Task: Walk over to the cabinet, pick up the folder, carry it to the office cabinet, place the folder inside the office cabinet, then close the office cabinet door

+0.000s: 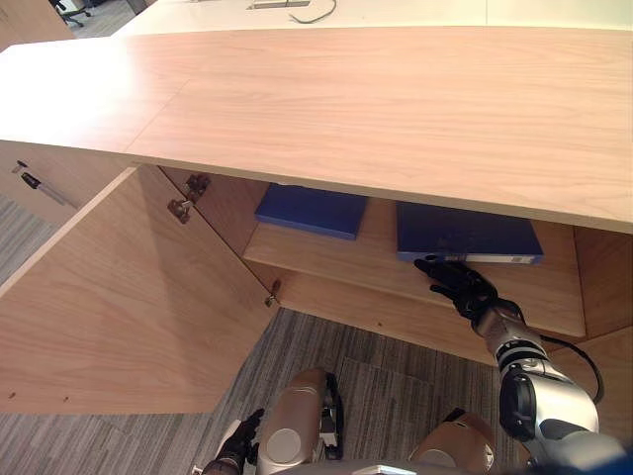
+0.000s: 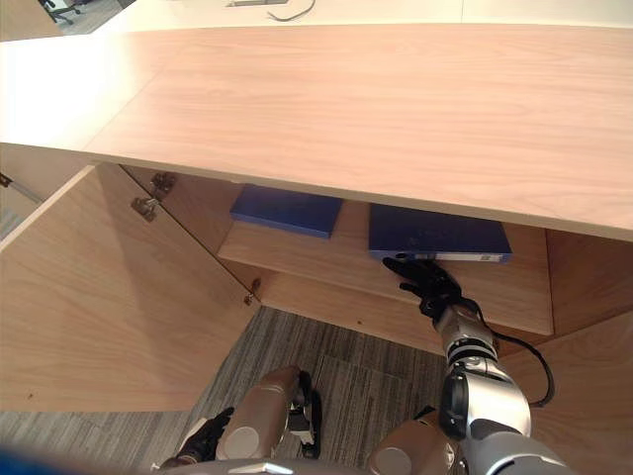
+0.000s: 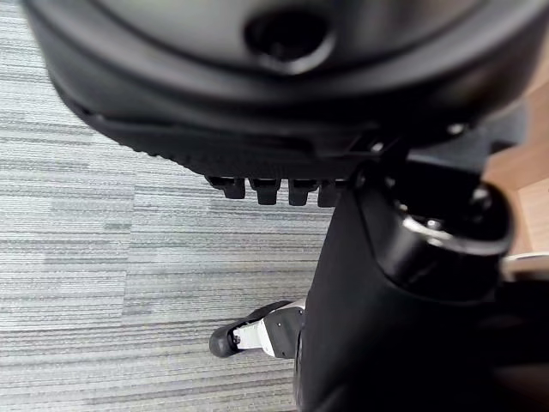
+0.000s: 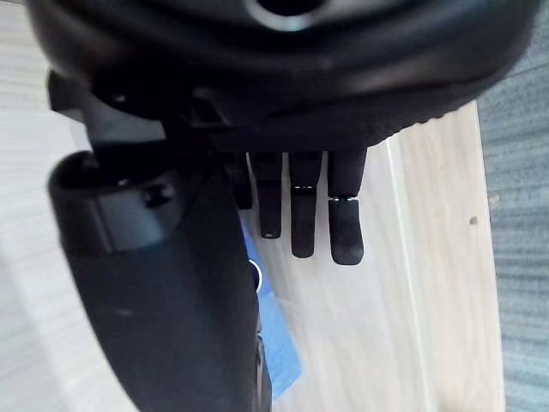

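Two dark blue folders lie flat on the shelf [image 1: 366,259] inside the open cabinet, one on the left [image 1: 312,210] and one on the right [image 1: 465,233]. My right hand [image 1: 460,287] reaches in just before the right folder's near edge, its fingers [image 4: 304,215] straight and open, holding nothing. A blue corner of that folder [image 4: 276,343] shows past the thumb in the right wrist view. Whether the fingertips touch the folder I cannot tell. My left hand [image 1: 235,450] hangs low over the carpet, its fingers [image 3: 270,189] relaxed and empty.
The cabinet's left door [image 1: 129,297] stands wide open toward me, hinges at its inner edge. The broad wooden top [image 1: 376,109] overhangs the shelf. A wooden panel [image 2: 584,396] stands at the lower right. Grey striped carpet [image 1: 326,346] covers the floor.
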Robot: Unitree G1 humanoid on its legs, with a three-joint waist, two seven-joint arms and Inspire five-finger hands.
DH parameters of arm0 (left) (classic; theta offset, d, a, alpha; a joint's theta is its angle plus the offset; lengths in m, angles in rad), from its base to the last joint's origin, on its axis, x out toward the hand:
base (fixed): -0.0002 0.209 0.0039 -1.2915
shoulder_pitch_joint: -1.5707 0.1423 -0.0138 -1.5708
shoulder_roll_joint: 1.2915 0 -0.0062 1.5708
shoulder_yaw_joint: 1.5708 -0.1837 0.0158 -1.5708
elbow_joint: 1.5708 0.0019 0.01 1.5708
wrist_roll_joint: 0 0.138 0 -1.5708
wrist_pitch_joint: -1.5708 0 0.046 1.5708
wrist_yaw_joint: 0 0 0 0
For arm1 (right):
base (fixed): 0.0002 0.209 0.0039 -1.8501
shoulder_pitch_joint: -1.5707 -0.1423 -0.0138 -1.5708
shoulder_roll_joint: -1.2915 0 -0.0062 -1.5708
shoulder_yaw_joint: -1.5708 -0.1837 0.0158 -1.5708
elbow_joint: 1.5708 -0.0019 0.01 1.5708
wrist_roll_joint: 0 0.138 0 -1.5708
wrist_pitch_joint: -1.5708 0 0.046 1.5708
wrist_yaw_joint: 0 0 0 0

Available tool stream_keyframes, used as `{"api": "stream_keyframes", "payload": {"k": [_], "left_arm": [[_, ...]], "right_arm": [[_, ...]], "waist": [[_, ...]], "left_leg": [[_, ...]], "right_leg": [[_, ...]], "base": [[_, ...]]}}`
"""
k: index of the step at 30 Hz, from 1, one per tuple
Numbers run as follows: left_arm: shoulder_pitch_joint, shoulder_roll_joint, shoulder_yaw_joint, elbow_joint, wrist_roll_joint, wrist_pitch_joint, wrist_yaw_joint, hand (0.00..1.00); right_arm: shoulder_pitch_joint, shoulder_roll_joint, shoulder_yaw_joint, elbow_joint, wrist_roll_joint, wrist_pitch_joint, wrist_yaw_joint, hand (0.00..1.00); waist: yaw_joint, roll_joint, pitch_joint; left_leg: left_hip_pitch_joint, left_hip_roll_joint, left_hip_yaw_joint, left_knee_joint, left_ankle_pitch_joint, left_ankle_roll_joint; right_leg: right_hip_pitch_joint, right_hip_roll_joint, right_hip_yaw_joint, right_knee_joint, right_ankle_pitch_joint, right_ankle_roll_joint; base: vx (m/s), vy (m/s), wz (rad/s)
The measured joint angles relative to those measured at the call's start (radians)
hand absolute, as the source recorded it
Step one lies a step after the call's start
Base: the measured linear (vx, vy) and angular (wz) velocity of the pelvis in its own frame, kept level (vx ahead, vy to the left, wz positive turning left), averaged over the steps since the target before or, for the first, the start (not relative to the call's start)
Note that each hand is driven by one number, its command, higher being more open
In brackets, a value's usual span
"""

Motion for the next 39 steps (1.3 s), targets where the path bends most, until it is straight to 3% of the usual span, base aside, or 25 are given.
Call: {"api": "stream_keyframes", "payload": {"k": [6,11,15,18,24,30,37,39], "left_arm": [[0.015,0.004,0.002,-0.035,0.01,0.018,-0.002,1.0],[0.017,-0.001,0.003,-0.04,0.01,0.031,-0.008,1.0],[0.021,0.009,0.004,-0.027,0.01,0.029,-0.02,1.0],[0.017,0.01,0.003,-0.008,0.008,0.023,-0.021,1.0],[0.005,0.009,0.003,0.037,-0.009,0.001,-0.018,1.0],[0.001,-0.004,0.01,0.053,-0.029,-0.029,0.002,1.0],[-0.001,-0.004,0.012,0.056,-0.027,-0.031,0.005,1.0],[0.0,-0.005,0.024,0.061,-0.026,-0.031,0.004,1.0]], "right_arm": [[-0.004,-0.014,-0.004,0.012,-0.221,-0.013,0.026,1.0],[-0.014,-0.053,0.231,0.01,-0.443,-0.082,0.055,1.0],[0.004,-0.109,0.536,-0.044,-0.466,-0.118,0.13,1.0],[0.009,-0.121,0.602,-0.056,-0.445,-0.144,0.139,1.0],[-0.029,-0.112,0.658,-0.007,-0.434,-0.155,0.086,1.0],[-0.083,-0.1,0.63,0.04,-0.374,-0.12,0.009,1.0],[-0.081,-0.075,0.637,0.017,-0.458,-0.115,-0.004,1.0],[-0.058,-0.073,0.716,-0.051,-0.532,-0.122,0.013,1.0]], "waist": [[0.006,-0.008,-0.009],[0.004,-0.01,-0.01],[0.002,-0.029,-0.02],[-0.002,-0.03,-0.021],[0.001,-0.033,-0.022],[0.007,-0.023,-0.003],[0.003,-0.025,0.007],[0.008,-0.027,0.008]], "left_leg": [[-0.001,0.003,0.013,-0.013,0.009,0.017],[0.008,0.012,0.032,-0.022,0.015,0.027],[0.04,0.011,0.056,-0.063,0.028,0.04],[0.05,0.012,0.066,-0.077,0.031,0.041],[0.058,0.016,0.077,-0.092,0.032,0.043],[0.05,0.015,0.073,-0.097,0.035,0.048],[0.062,0.015,0.071,-0.148,0.064,0.043],[0.096,0.03,0.088,-0.232,0.105,0.033]], "right_leg": [[-0.006,0.009,0.005,-0.024,0.026,0.001],[-0.021,0.031,0.035,-0.045,0.05,0.004],[-0.019,0.042,0.057,-0.078,0.069,0.007],[-0.019,0.049,0.069,-0.096,0.078,0.003],[-0.019,0.062,0.079,-0.123,0.095,0.008],[-0.021,0.062,0.072,-0.127,0.097,0.011],[-0.01,0.076,0.057,-0.166,0.11,0.002],[0.006,0.116,0.056,-0.251,0.151,-0.013]], "base": [[-0.04,0.015,-0.04],[-0.04,0.012,-0.14],[-0.03,-0.006,-0.16],[-0.02,-0.005,-0.12],[0.0,-0.007,-0.07],[-0.01,-0.018,0.02],[-0.01,-0.051,0.0],[0.0,-0.096,-0.3]]}}
